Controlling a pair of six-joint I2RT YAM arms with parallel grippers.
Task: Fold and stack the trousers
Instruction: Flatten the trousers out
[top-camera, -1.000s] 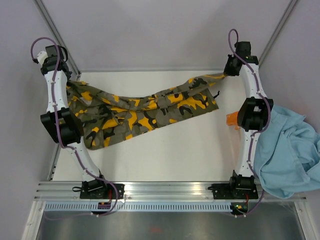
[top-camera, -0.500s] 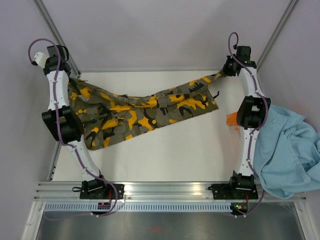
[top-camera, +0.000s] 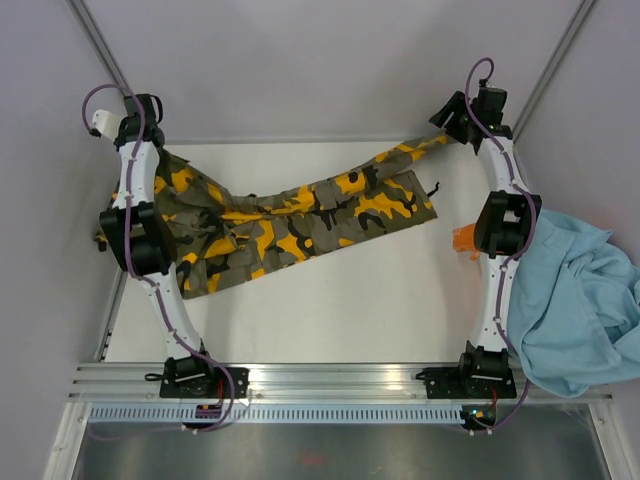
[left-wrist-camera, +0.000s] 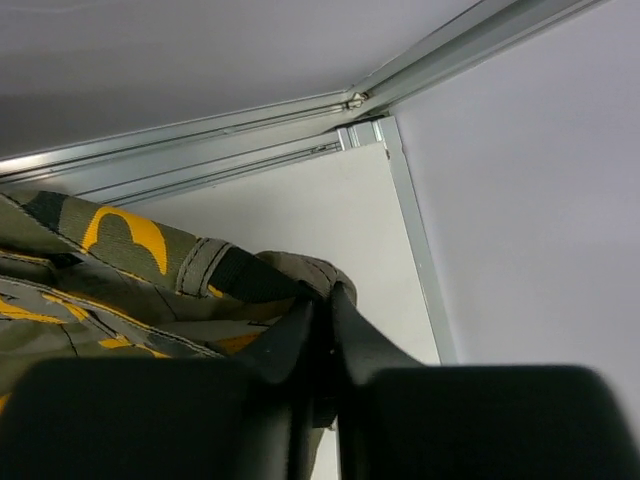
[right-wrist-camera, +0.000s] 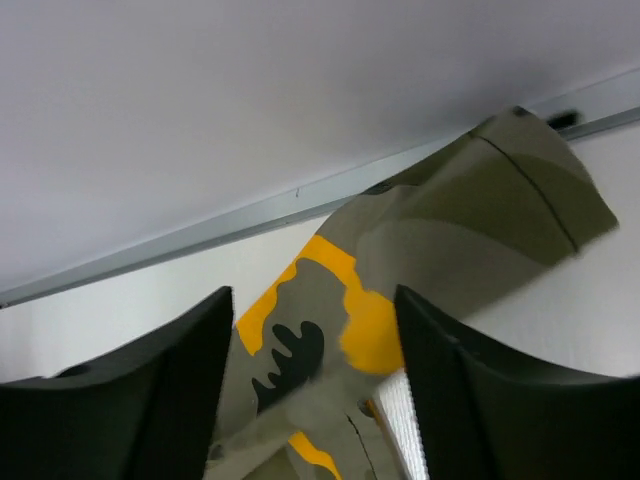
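The camouflage trousers (top-camera: 300, 215) lie stretched across the back of the white table (top-camera: 350, 300), waist end bunched at the left, one leg end reaching the far right corner. My left gripper (top-camera: 157, 148) is at the far left corner; in the left wrist view its jaws (left-wrist-camera: 322, 292) stand nearly together, pinching a fold of the trousers' waistband (left-wrist-camera: 250, 275). My right gripper (top-camera: 447, 125) hovers at the far right corner. In the right wrist view it (right-wrist-camera: 313, 300) is open wide, and the trouser leg end (right-wrist-camera: 420, 250) hangs loose and blurred between the fingers, touching neither.
A plain light-blue garment (top-camera: 575, 300) is heaped off the table's right side beside the right arm. A small orange garment (top-camera: 462, 240) peeks out by that arm's elbow. Metal frame rails (left-wrist-camera: 300, 110) and grey walls close in the back corners.
The right gripper has opened and let go of the trouser leg end, which now droops. Both arms have shifted toward the back wall, the left one also to the right.
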